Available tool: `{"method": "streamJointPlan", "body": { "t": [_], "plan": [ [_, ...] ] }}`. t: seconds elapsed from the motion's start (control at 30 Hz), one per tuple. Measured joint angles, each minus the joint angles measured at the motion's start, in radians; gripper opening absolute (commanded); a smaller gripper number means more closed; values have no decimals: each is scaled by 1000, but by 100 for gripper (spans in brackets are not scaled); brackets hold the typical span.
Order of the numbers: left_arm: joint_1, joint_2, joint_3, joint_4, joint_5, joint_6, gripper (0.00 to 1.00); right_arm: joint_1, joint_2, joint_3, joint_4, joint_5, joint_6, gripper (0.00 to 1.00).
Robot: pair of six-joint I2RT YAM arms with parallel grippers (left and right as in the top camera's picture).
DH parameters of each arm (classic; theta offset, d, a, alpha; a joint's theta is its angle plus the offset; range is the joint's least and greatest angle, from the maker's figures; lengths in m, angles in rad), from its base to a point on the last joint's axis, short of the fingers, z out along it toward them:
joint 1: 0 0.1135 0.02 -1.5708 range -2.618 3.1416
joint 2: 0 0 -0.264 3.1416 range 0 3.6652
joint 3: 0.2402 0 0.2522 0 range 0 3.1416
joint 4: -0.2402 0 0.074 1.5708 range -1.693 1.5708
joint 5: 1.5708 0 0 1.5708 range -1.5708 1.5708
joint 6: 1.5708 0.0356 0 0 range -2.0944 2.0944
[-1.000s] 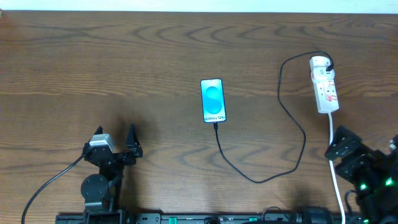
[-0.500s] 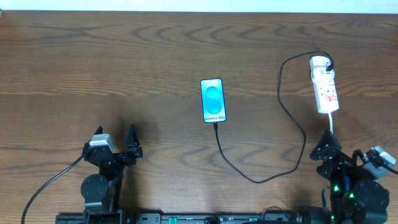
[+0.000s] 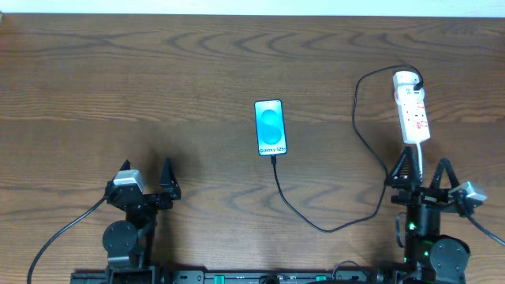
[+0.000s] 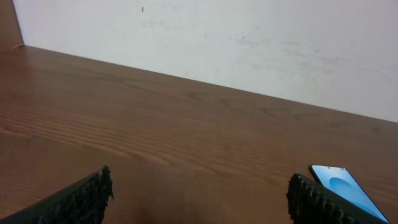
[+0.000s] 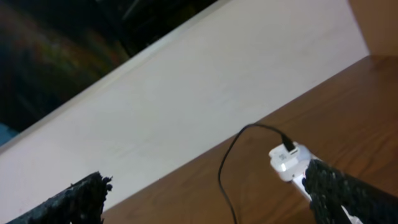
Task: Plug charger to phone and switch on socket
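Observation:
The phone lies flat at mid-table, its blue screen lit. The charger meets the phone's near end, loops right and runs up to an adapter at the far end of the socket. The socket lies at the right. My left gripper is open and empty at the front left; its wrist view shows its fingers apart and the phone to their right. My right gripper is open and empty just in front of the socket. Its wrist view shows its fingers apart, the socket's end and the charger.
The socket's white cord runs toward the front edge and passes under my right gripper. A pale wall stands behind the far edge of the wooden table.
My right arm has swung in from the front right corner and now stands upright with its open gripper facing the socket. The left arm, phone and charger have not moved.

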Motion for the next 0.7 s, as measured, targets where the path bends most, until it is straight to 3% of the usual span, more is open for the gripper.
{"method": "streamJointPlan", "body": {
  "t": [0.27, 0.47, 0.7],
  "plan": [
    [0, 0, 0, 0, 0, 0, 91, 0, -3, -113, 42, -31, 0, 99],
    [0, 0, 0, 0, 0, 0, 91, 11, -4, -133, -55, 6, -8, 99],
    [0, 0, 0, 0, 0, 0, 91, 34, -5, -133, -93, 19, -144, 99]
  ]
}}
